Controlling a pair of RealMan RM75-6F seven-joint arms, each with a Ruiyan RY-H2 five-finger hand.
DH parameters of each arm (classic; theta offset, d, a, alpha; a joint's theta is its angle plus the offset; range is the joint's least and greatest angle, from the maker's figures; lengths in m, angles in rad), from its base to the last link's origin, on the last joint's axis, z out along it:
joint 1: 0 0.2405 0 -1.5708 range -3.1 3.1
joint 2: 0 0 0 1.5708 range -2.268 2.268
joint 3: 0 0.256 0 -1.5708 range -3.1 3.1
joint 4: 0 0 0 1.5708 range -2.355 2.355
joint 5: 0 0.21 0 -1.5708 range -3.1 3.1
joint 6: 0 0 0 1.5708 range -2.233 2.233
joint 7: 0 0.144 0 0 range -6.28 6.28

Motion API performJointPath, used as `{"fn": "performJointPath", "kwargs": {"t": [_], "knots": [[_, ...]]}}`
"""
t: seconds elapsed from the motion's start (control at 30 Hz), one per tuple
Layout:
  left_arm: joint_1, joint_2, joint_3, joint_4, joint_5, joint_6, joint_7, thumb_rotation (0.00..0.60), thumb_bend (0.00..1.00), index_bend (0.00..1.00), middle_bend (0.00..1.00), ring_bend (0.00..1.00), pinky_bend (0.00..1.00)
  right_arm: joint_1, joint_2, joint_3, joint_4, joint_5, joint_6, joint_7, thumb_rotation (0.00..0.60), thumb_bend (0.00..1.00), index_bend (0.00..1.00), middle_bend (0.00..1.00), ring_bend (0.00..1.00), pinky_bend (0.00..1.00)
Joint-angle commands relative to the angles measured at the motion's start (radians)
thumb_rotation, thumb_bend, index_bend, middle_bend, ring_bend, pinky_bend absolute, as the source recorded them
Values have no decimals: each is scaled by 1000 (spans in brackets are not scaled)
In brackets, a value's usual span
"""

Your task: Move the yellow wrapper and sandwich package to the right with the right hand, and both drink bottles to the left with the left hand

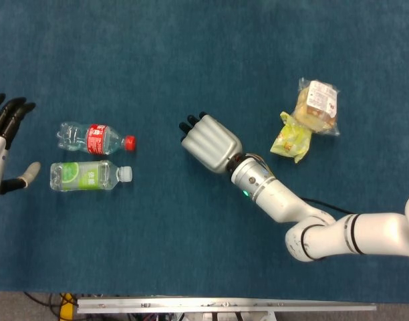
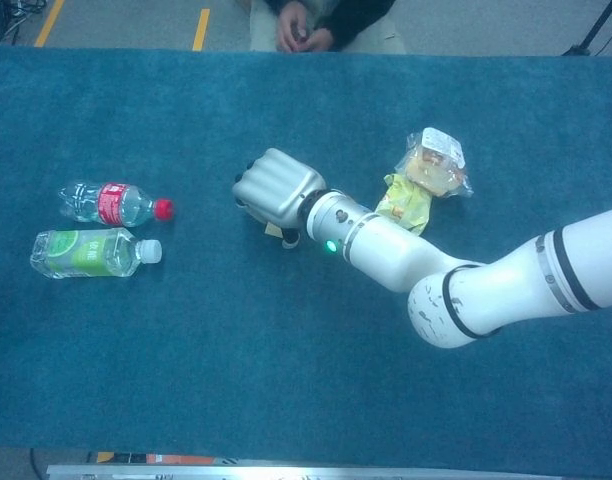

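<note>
The right hand (image 1: 210,142) has its fingers curled in on a small tan piece, mid-table. The left hand (image 1: 3,150) is spread wide at the left edge. Two bottles (image 1: 91,157) lie beside it. The yellow wrapper (image 1: 291,142) touches the sandwich package (image 1: 317,105), far right.

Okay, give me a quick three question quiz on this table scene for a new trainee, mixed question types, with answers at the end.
1. True or false: the right hand is holding the yellow wrapper.
2. Which bottle lies nearer the robot?
A. red-label bottle
B. green-label bottle
3. Fill in: the sandwich package lies touching the ______.

Key:
1. False; it holds neither item.
2. B.
3. Yellow wrapper.
</note>
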Motion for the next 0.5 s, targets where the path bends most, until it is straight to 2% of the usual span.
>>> {"fn": "performJointPath", "kwargs": {"t": [0.03,0.5], "knots": [[1,1,0,-1,-2,-2,0,600,229,126,123,38,184,-2,4,-2,-4,-2,0,3,600,61,593,333,276,432],[5,2,-3,-1,3,-6,-2,600,229,126,122,37,184,-31,66,-24,-61,-26,18,26,600,61,631,348,290,433]]}}
